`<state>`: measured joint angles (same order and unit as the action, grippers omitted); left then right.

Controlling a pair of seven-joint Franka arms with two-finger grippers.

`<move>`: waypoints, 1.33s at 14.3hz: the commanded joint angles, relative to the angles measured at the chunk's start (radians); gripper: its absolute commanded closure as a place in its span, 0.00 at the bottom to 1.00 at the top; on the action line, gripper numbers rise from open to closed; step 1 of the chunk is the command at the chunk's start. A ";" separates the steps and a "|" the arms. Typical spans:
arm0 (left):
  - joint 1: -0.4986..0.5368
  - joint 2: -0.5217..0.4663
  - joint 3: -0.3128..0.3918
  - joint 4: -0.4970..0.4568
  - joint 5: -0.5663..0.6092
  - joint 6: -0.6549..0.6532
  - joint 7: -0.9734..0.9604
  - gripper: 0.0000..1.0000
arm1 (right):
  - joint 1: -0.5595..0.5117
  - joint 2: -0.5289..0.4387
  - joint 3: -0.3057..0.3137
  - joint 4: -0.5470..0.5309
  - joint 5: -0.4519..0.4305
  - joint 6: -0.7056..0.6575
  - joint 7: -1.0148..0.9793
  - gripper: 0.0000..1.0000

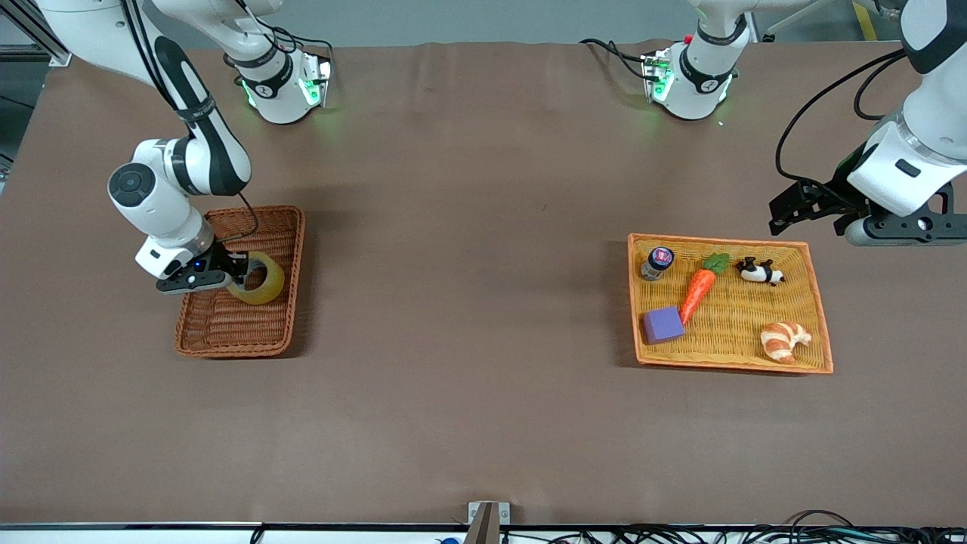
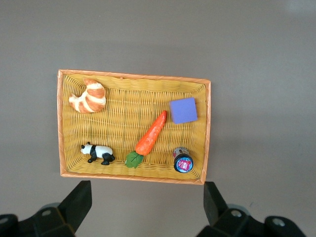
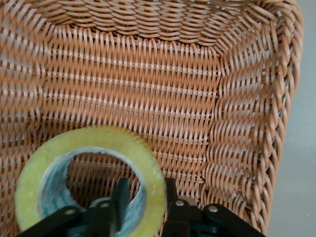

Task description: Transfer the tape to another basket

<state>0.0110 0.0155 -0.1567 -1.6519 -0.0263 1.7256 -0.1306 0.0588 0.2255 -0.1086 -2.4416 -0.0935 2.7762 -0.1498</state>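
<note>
The tape (image 1: 262, 279), a yellowish ring, is in the reddish-brown wicker basket (image 1: 227, 332) at the right arm's end of the table. My right gripper (image 1: 238, 270) is opening around the ring's wall, one finger inside the hole and one outside. The roll lies flat, low inside the basket. In the right wrist view the tape (image 3: 49, 158) fills the lower corner, my right gripper (image 3: 144, 190) lets go of it, and the basket wall (image 3: 148, 98) lies around it. My left gripper (image 1: 802, 208) waits open and empty over the woven tray, and its own view also shows the left gripper (image 2: 148, 197).
A flat orange-yellow woven tray (image 1: 820, 332) lies toward the left arm's end. It holds a small jar (image 1: 656, 261), a carrot (image 1: 699, 291), a panda figure (image 1: 759, 271), a purple block (image 1: 663, 325) and a croissant (image 1: 784, 340). Brown table spreads between basket and tray.
</note>
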 commanded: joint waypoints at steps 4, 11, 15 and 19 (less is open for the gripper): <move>-0.002 0.008 -0.006 0.020 -0.014 -0.009 -0.006 0.00 | 0.015 -0.084 -0.003 0.013 0.024 0.002 -0.008 0.00; 0.003 0.015 -0.007 0.012 -0.009 -0.014 -0.004 0.00 | 0.007 -0.276 0.001 0.174 0.023 -0.261 0.008 0.00; 0.003 0.015 -0.007 0.012 -0.009 -0.014 -0.003 0.00 | 0.016 -0.276 0.009 0.581 0.020 -0.830 0.257 0.00; 0.004 0.015 -0.007 0.012 -0.006 -0.014 0.011 0.00 | 0.012 -0.265 0.050 0.823 0.024 -1.103 0.334 0.00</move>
<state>0.0090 0.0313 -0.1606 -1.6512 -0.0262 1.7241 -0.1305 0.0739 -0.0747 -0.0683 -1.7188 -0.0901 1.7699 0.1567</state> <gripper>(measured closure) 0.000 0.000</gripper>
